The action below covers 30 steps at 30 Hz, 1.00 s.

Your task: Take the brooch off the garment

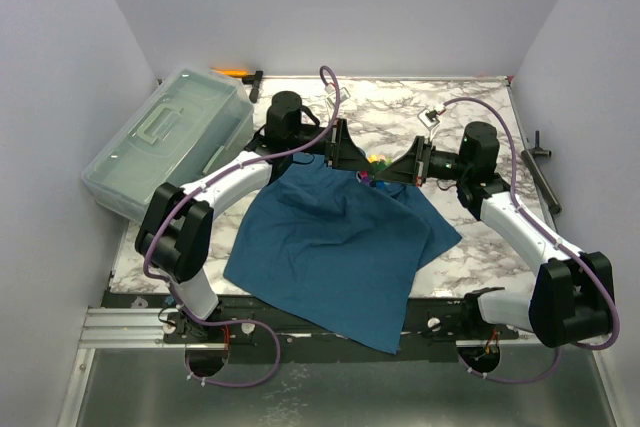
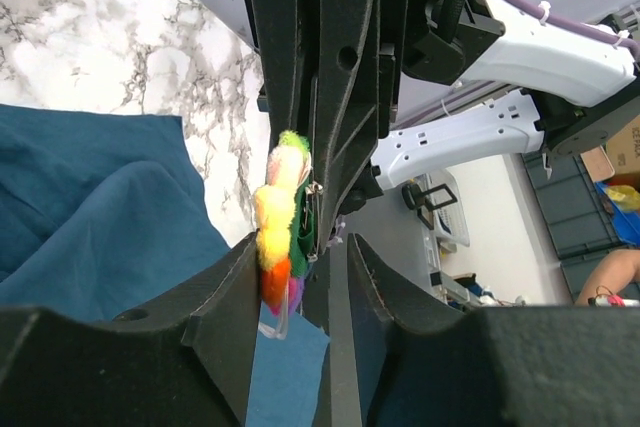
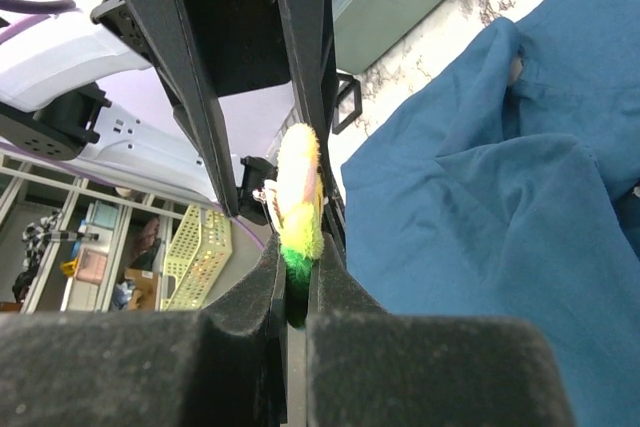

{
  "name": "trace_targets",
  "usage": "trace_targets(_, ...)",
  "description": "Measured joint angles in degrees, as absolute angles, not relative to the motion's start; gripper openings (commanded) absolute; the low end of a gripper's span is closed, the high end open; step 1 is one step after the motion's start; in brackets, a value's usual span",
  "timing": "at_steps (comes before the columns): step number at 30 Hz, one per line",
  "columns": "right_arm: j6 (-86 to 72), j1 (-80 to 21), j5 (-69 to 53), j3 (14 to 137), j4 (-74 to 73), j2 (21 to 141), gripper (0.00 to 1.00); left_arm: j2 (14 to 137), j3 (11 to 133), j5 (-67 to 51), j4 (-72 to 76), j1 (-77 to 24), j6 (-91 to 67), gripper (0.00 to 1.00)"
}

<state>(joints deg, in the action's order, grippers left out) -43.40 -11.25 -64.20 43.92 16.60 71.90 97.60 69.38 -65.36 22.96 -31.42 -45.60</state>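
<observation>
The teal garment (image 1: 340, 247) lies spread on the marble table, its collar end toward the back. The small fluffy brooch (image 1: 376, 164) sits at that far edge, between both grippers. My right gripper (image 1: 395, 171) is shut on the brooch (image 3: 298, 197), its green end squeezed between the jaws (image 3: 297, 257). My left gripper (image 1: 355, 160) faces it tip to tip and stands open (image 2: 305, 247); the brooch (image 2: 275, 217) rests against its left finger, with a right-gripper finger in the gap. Cloth (image 2: 90, 217) lies below. Whether the brooch is still pinned to the cloth (image 3: 500, 167) cannot be told.
A clear lidded plastic box (image 1: 170, 137) stands at the back left. An orange-handled tool (image 1: 235, 72) lies by the back wall. A black tool (image 1: 540, 162) lies at the right edge.
</observation>
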Motion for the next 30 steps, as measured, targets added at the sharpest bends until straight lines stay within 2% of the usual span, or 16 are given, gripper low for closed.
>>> trace_targets(4, -43.44, -11.29, -64.75, 43.99, 17.04, 71.83, 0.01, 96.57, 69.38, -65.39, 22.83, -30.85, -45.58, 0.3)
trace_targets(16, -43.51, -11.29, -65.89, 43.99, 17.08, 71.83, 0.01, 96.55, 69.36, -65.36, 22.09, -31.03, -45.84, 0.32)
trace_targets(23, -43.7, -11.29, -66.39, 43.99, 17.08, 71.83, 0.01, 96.64, 69.36, -65.34, 22.11, -31.46, -45.87, 0.24)
trace_targets(30, -43.86, -11.29, -66.59, 43.99, 17.04, 71.83, 0.01, 97.03, 69.45, -65.34, 22.15, -31.64, -45.89, 0.29)
